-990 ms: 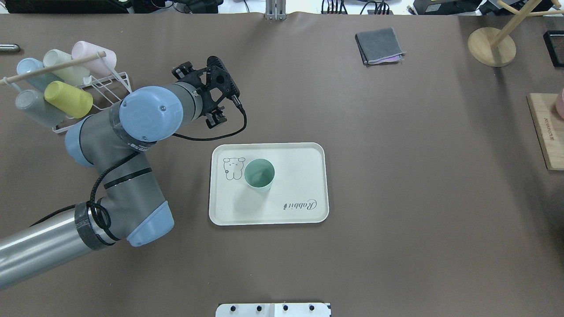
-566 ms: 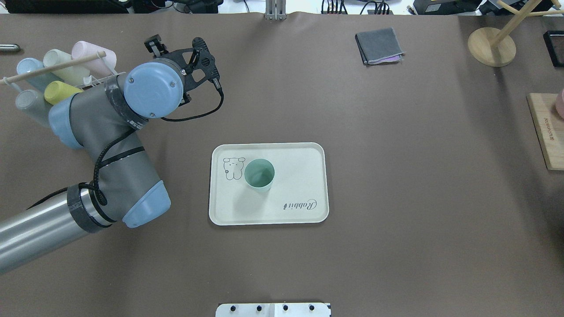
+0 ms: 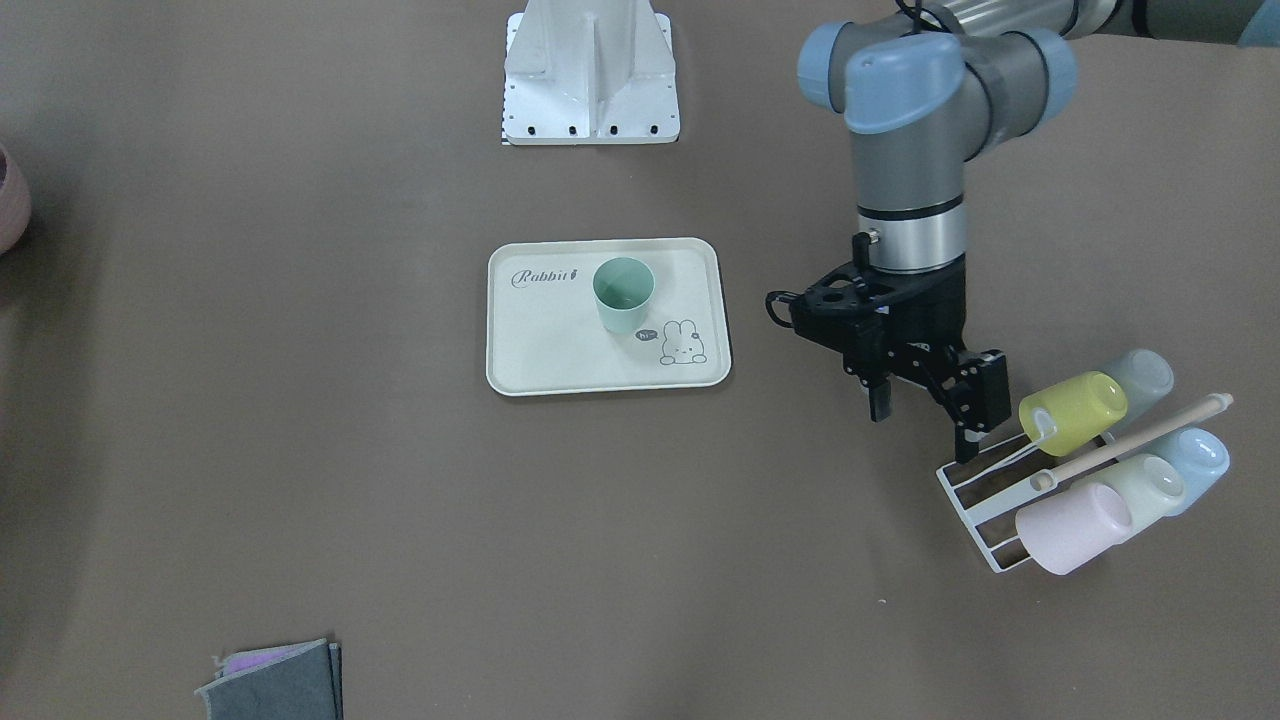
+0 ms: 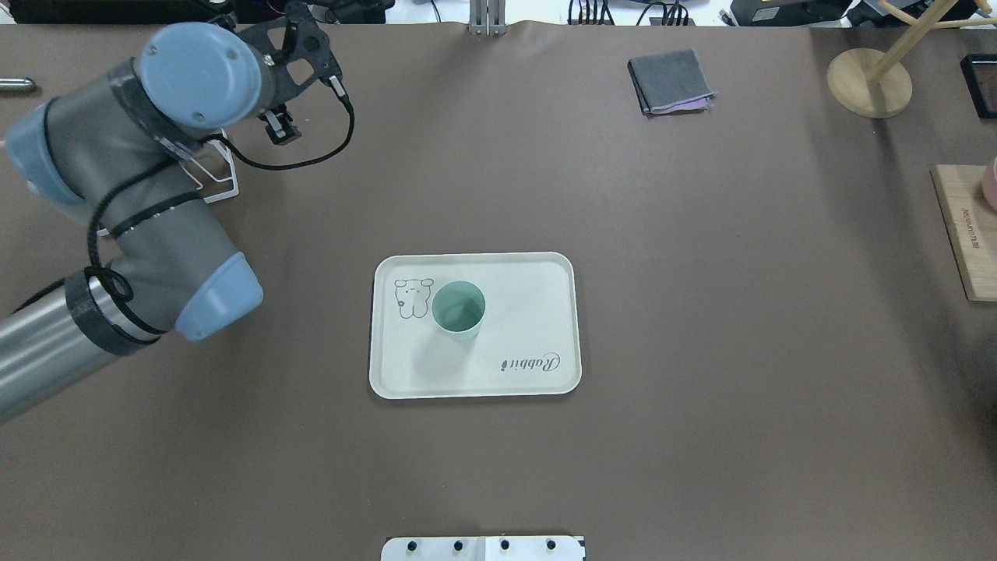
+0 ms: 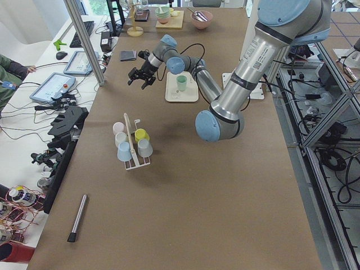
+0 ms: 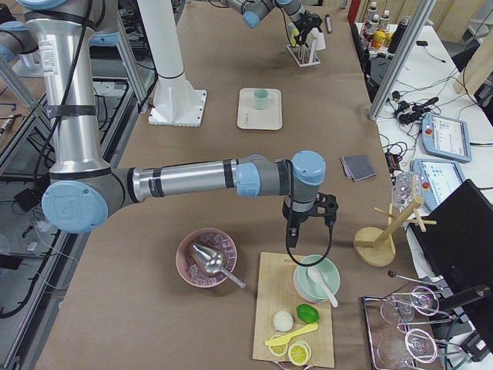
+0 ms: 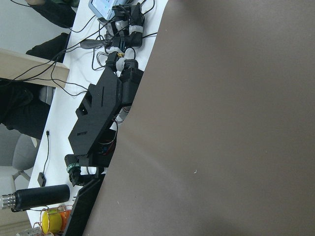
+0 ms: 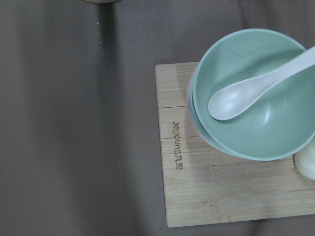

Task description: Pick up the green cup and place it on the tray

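The green cup stands upright on the cream Rabbit tray, in its left half beside the bunny drawing. It also shows in the front view on the tray. My left gripper is open and empty. It hangs well away from the tray, next to the wire cup rack; overhead it is at the far left. My right gripper shows only in the right side view, over a bamboo board; it is open and empty.
The rack holds a yellow cup and several pastel cups. A folded grey cloth, a wooden stand and the bamboo board lie far right. A green bowl with a white spoon sits on that board.
My left arm has swung away from the tray toward the far left, over the cup rack. The green cup and the tray have not moved.
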Tool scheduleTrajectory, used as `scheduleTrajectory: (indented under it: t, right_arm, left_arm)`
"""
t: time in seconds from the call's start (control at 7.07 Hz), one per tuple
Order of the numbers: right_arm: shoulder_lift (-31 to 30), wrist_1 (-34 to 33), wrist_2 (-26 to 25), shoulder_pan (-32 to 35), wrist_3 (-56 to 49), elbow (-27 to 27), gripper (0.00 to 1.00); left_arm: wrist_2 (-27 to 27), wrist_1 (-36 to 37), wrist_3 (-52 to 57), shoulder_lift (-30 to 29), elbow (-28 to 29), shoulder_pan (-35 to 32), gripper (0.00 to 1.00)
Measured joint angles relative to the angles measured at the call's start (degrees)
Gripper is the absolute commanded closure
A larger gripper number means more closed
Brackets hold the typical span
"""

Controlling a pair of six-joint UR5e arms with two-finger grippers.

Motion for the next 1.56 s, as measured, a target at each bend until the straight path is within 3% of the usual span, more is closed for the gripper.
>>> scheduleTrajectory:
  t: [0.85, 1.13, 1.56]
  right_arm:
    - [-0.4, 0.0, 0.0, 0.0, 0.0, 0.34, 0.0]
    - [-0.42, 0.0, -0.06, 0.0, 0.0, 0.35, 0.0]
    - [-0.43, 0.0, -0.06, 0.01, 0.0, 0.32, 0.0]
  left_arm:
    - [-21.23, 5.33, -3.14, 4.88, -1.18, -16.27, 0.01]
    - [-31.99, 5.81, -8.67, 11.34, -1.64, -22.55, 0.01]
    - [-45.75, 5.26, -10.12, 26.52, -2.78, -28.89, 0.01]
